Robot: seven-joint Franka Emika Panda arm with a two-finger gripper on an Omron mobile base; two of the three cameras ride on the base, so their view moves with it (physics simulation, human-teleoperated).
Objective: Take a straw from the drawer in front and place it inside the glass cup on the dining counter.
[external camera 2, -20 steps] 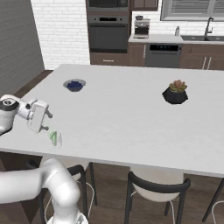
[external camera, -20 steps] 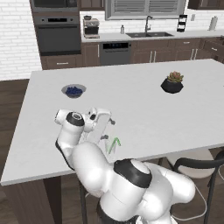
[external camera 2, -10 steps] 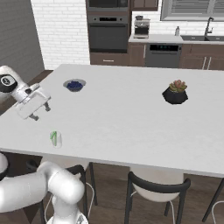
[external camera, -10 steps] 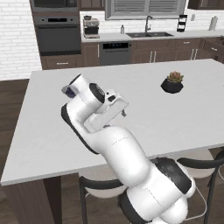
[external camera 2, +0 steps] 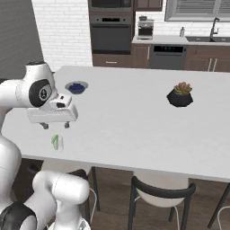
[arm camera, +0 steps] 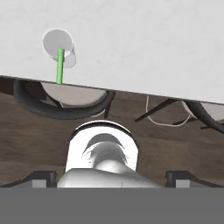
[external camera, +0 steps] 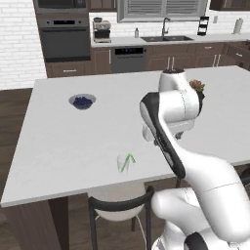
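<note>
Straw [external camera: 130,159] now stands leaning in the glass cup [external camera: 124,164] at the bench [external camera: 58,146] near edge, while the claw [external camera 2: 55,126], wide open and empty, has pulled up and away rightward, so placement looks done.

Arm is folded up tall over the near side of the scene, elbow high, forearm doubling back toward the base. Hand sits level, pointing down, gripper [external camera 2: 56,126] with jaws spread wide and nothing between them. Fingertips [external camera 2: 45,126] are short dark nubs under the white hand body. In the left base view the arm's own links hide the hand.
</note>
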